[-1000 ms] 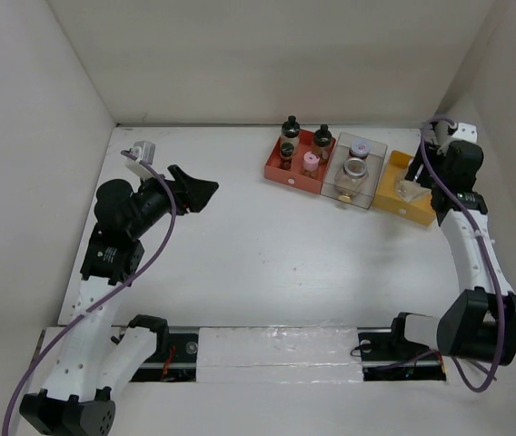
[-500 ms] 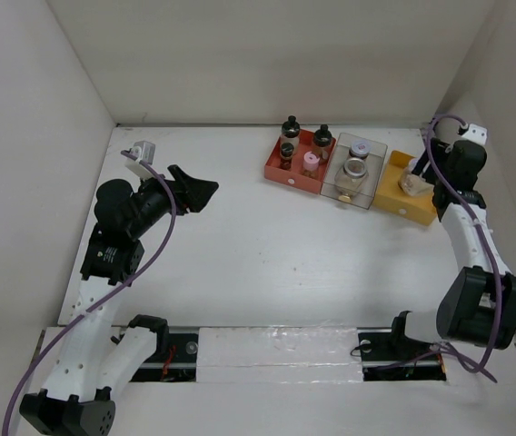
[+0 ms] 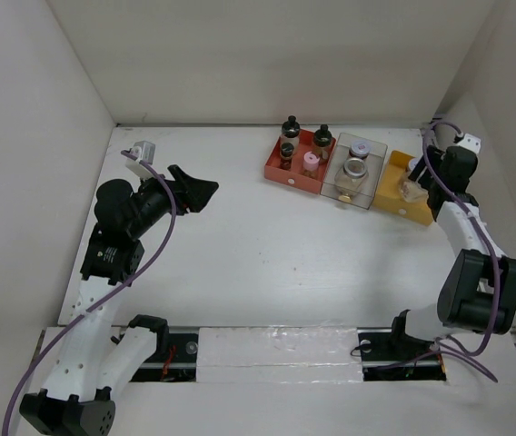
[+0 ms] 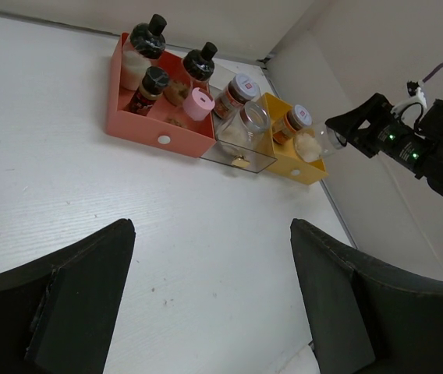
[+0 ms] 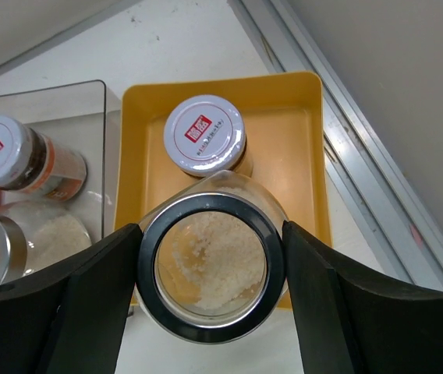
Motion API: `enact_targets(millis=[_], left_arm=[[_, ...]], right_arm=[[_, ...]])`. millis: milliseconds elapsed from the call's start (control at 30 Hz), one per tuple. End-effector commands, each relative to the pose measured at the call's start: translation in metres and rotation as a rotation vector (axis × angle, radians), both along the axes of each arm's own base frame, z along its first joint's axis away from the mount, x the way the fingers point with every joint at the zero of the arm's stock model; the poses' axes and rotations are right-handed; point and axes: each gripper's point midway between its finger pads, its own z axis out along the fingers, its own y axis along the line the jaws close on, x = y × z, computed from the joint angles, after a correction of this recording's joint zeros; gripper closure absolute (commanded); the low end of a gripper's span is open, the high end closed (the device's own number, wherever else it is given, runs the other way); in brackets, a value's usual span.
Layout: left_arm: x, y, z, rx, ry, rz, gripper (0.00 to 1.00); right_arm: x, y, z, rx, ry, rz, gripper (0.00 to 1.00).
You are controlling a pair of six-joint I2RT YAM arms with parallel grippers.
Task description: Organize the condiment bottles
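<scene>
Condiment bottles (image 3: 311, 162) are mostly binned; a clear jar (image 5: 212, 265) is pinched by the right gripper (image 5: 210, 288) over the yellow tray (image 5: 303, 156), and should be lowered beside the lidded jar (image 5: 204, 134). The left gripper (image 4: 206, 296) is spread, empty.

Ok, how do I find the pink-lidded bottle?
Three trays sit in a row at the far right of the table; take the red tray, the leftmost. The pink-capped bottle stands on its near side, by the clear tray. The other three bottles there wear black caps, so it's the only pink one.
</scene>
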Motion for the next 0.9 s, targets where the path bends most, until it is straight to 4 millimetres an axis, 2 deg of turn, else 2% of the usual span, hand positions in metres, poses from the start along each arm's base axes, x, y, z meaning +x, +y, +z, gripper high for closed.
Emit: enact_targets(millis=[0, 67, 233, 367, 433, 500, 533, 667, 700, 800, 833, 867], left_arm=[[0.002, -0.003, 0.006, -0.01, -0.033, -0.014, 0.23], [0.002, -0.003, 0.006, -0.01, -0.033, -0.014, 0.23], [0.002, -0.003, 0.006, -0.01, -0.033, -0.014, 0.23], [0.002, -0.003, 0.006, -0.01, -0.033, -0.014, 0.23], [0.002, -0.003, 0.006, -0.01, -0.033, -0.014, 0.23], [0.003, -0.002, 0.006, -0.009, -0.033, -0.005, 0.23], [0.003, -0.002, 0.006, -0.009, -0.033, -0.005, 0.23], [0.006, -0.001, 0.003, -0.006, -0.024, 0.004, 0.23], [0.006, -0.001, 0.003, -0.006, -0.024, 0.004, 0.23], [0.007, 0.0, 0.001, -0.004, -0.015, 0.013, 0.23], [0.007, 0.0, 0.001, -0.004, -0.015, 0.013, 0.23], [0.007, 0.0, 0.001, -0.004, -0.015, 0.013, 0.22]], right_arm=[[0.015, -0.01, 0.03, -0.02, -0.136, -0.04, 0.38], [0.017, -0.01, 0.014, -0.003, -0.104, -0.043, 0.38], [0.017, -0.014, 0.006, -0.006, -0.085, -0.062, 0.38], [0.02, -0.013, -0.009, 0.005, -0.054, -0.054, 0.36], [0.022, -0.009, -0.025, 0.015, -0.012, -0.045, 0.35], [0.025, -0.009, -0.029, 0.02, -0.005, -0.037, 0.33], [0.024, -0.008, -0.037, 0.026, 0.02, -0.037, 0.32], [0.034, -0.007, -0.035, 0.032, 0.033, -0.011, 0.26], [0.032, -0.005, -0.042, 0.034, 0.055, 0.002, 0.26], [0.038, -0.002, -0.033, 0.022, 0.044, 0.016, 0.19], [0.036, -0.002, -0.035, 0.025, 0.054, 0.016, 0.16], [0.036, -0.001, -0.03, 0.022, 0.044, 0.016, 0.07]])
